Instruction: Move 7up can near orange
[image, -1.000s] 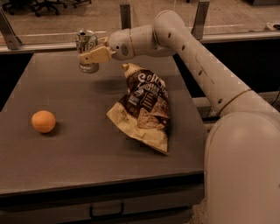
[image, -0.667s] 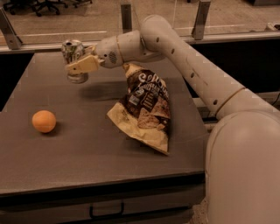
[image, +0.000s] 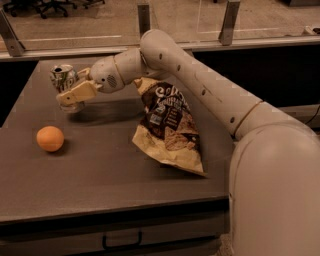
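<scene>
The 7up can (image: 63, 80) is a small silvery can with green lettering, held upright a little above the table at the far left. My gripper (image: 70, 91) is shut on the can, its pale finger (image: 77, 93) lying across the can's front. The orange (image: 50, 138) rests on the dark table (image: 105, 175) at the left, nearer the front than the can and apart from it.
A brown-and-yellow chip bag (image: 171, 127) lies flat at the table's middle, right of the can. My arm (image: 200, 82) reaches across above the bag's far end. A glass-and-post railing (image: 144, 20) runs behind the table.
My gripper has carried the can leftward and a little toward the front, closer to the orange. The orange has not moved, but the chip bag has shifted a little to the right.
</scene>
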